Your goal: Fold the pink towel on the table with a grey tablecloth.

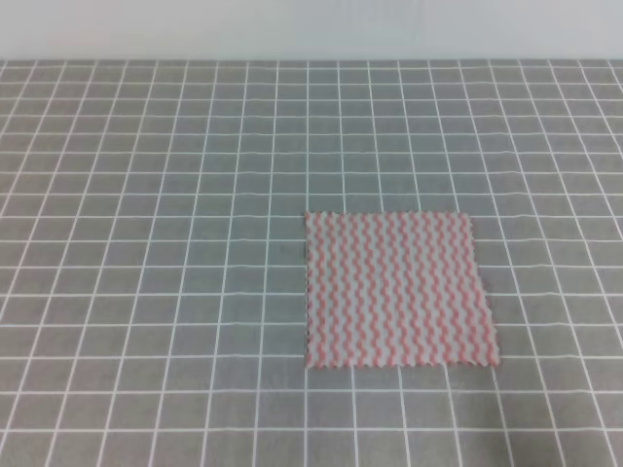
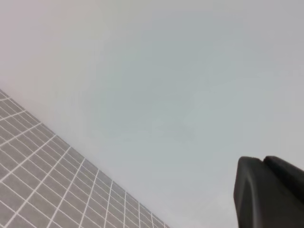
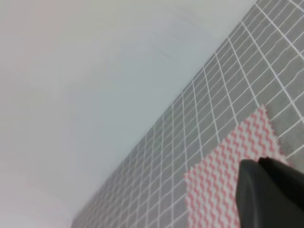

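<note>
I saw the pink towel (image 1: 397, 290) lying flat and unfolded on the grey gridded tabletop (image 1: 156, 243), right of centre. The right gripper (image 3: 273, 192) hung off to the side of it and the left gripper (image 2: 268, 192) faced the wall; I couldn't tell either one's opening.

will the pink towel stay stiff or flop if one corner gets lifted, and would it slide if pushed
The pink towel lies thin and flat on the grey tablecloth, so a lifted corner would probably droop. It looks light. Pushed cloth on cloth, it may bunch rather than slide cleanly. Its bottom edge looks slightly frayed.
</note>
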